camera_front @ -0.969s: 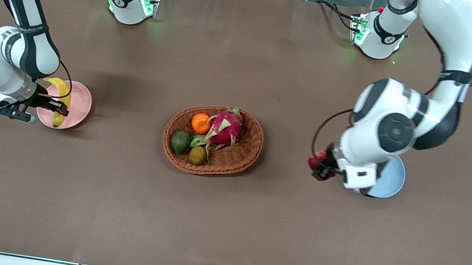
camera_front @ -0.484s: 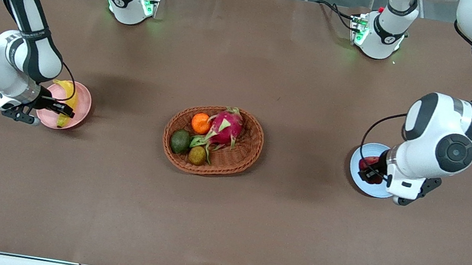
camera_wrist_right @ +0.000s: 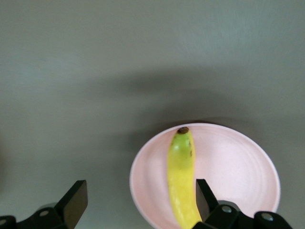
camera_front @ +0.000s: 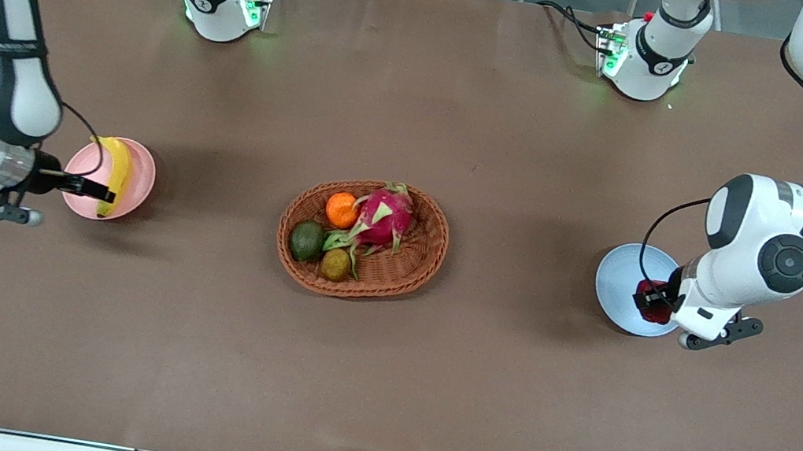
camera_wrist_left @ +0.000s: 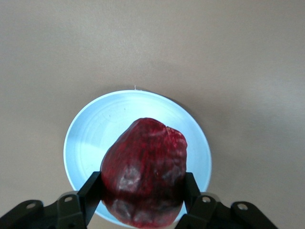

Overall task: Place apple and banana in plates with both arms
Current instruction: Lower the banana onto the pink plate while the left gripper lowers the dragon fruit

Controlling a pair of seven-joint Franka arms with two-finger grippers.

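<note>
Dark red lumpy apple: clamped between the left end effector fingers, over the light blue round plate at the left arm's end of the brown tabletop.

Long yellow banana: lay in the pale pink round plate at the right arm's end. Right end effector: fingers spread wide, released, over that plate's edge.

Banana lying in pink plate at right arm's end of table, right gripper beside it, left gripper over blue plate with apple, wicker basket of fruit mid-table.
</note>
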